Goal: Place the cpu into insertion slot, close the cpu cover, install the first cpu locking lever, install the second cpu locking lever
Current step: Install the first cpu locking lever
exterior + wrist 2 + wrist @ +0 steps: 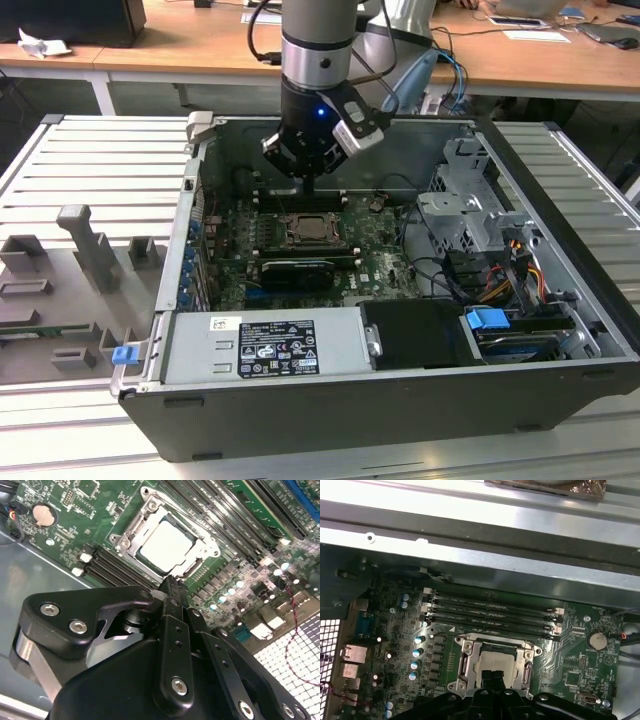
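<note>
Arm [318,50] is a shiny grey tube w/ black cables [256,35], small blue light [320,112]. Gripper [170,582] is black w/ silver screws [78,626], maybe plastic.

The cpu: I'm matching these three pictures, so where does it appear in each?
Exterior view: cpu in the socket mid-motherboard, just below the pincer.
Second wrist view: cpu inside the silvery frame, beyond the pincer's tip.
First wrist view: cpu in the same frame, partly behind the pincer.
Shared landmark: the black memory slots beside the socket.

Exterior view oblique over open case [300,430]; both wrist views close above insertion slot [125,539] [461,666]
</note>
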